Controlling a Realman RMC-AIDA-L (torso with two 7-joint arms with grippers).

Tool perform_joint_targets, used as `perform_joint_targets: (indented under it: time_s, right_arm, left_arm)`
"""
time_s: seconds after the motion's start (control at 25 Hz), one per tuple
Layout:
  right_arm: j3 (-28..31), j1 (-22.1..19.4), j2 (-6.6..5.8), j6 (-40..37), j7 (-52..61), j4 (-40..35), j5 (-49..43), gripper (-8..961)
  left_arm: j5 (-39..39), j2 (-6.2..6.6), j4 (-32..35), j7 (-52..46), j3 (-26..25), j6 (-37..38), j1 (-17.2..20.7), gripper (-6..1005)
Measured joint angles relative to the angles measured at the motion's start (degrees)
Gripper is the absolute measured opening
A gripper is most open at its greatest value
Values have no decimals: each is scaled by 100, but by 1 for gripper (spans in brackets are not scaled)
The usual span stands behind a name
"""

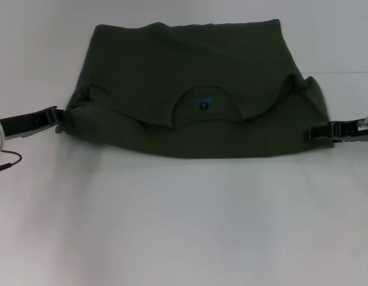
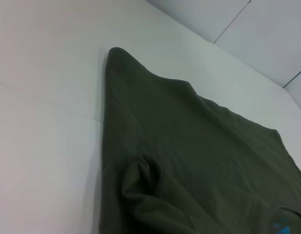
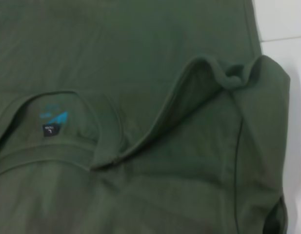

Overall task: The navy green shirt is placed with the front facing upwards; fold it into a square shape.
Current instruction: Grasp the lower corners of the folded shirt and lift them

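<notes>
The navy green shirt (image 1: 189, 65) lies across the far middle of the white table (image 1: 184, 226), doubled over into a wide band. Its round neck with the small blue inner label (image 1: 203, 102) faces me, and a wavy folded edge runs around it. The chest print is hidden. My left gripper (image 1: 52, 114) is low at the shirt's left corner. My right gripper (image 1: 312, 132) is low at the shirt's right edge. The left wrist view shows the shirt (image 2: 189, 146) with a rumpled fold. The right wrist view shows the shirt (image 3: 140, 58), the label (image 3: 52, 122) and a lifted fold.
A thin dark cable (image 1: 8, 161) hangs by the left arm at the picture's left edge. White table surface stretches between the shirt and me. A table seam (image 1: 345, 72) runs behind the shirt's right corner.
</notes>
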Motion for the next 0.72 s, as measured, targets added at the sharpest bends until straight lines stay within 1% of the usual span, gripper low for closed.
perform_joint_targets:
  time_s: [0.12, 0.28, 0.36, 0.72]
  right_arm:
    - [25, 4, 14, 56, 8, 31, 15, 823]
    - [45, -36, 36, 87, -43, 15, 283, 822]
    - [19, -45, 40, 102, -62, 17, 342, 639]
    - [-21, -25, 35, 117, -63, 68, 293, 430]
  left_arm:
    - [-10, -4, -5, -1, 0, -9, 0, -1]
    - [-13, -10, -8, -1, 0, -9, 0, -1]
    - [-13, -12, -8, -1, -1, -8, 0, -1]
    - [-15, -15, -16, 14, 6, 21, 21, -2]
